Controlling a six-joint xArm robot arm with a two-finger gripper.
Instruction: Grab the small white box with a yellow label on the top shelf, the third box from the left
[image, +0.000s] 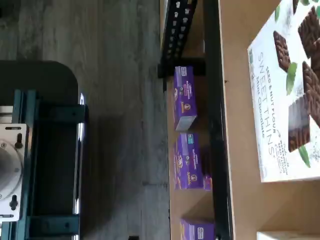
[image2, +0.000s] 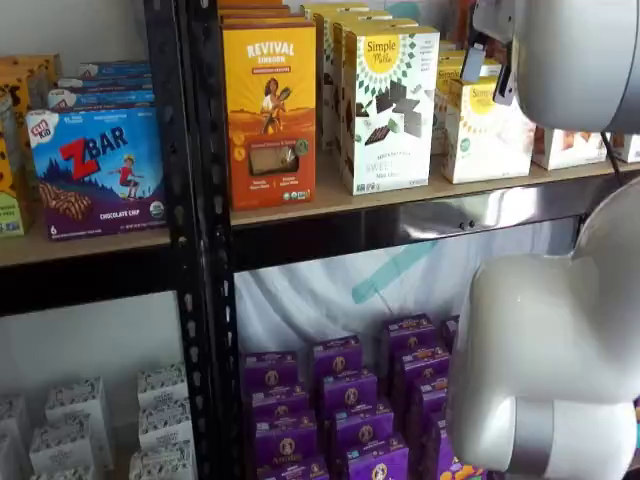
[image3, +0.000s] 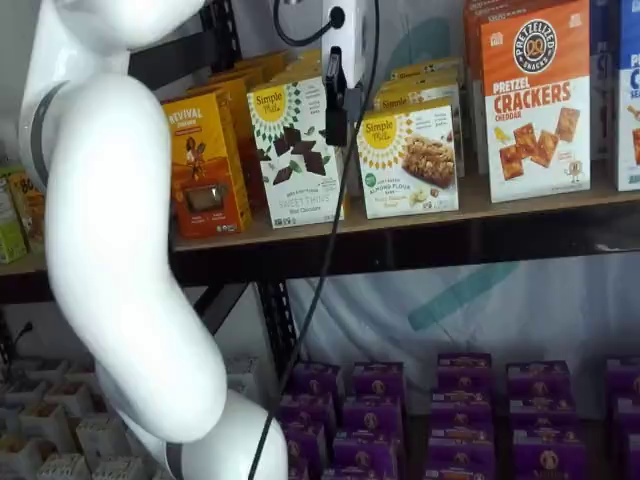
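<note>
Up by the top shelf (image3: 420, 240), the pincer (image3: 336, 110) hangs from its white body with the black fingers pointing down, seen side-on as one dark shape with a black cable trailing beside it. Whether there is a gap between the fingers I cannot tell; no box is in them. The fingers sit in front of the seam between two cartons, the taller white carton (image3: 296, 150) printed with dark chocolate squares on one side and the small white box (image3: 408, 160) on the other, whether they touch either I cannot tell.

The small white box stands upright at the front edge of the top shelf, its yellow sunburst circle and snack-bar picture facing out, between the chocolate-square carton and the orange-topped cracker carton (image3: 535, 100). In both shelf views it shows, partly covered by the arm's white housing in one (image2: 485, 130).

The white arm (image3: 120, 230) rises from low down, bends at a thick elbow and reaches up across the orange box (image3: 205, 175) toward the shelf. In the wrist view the chocolate-square carton (image: 290, 100) fills one side, with purple boxes (image: 186, 130) on the shelf below and grey floor (image: 120, 100) past them.
</note>
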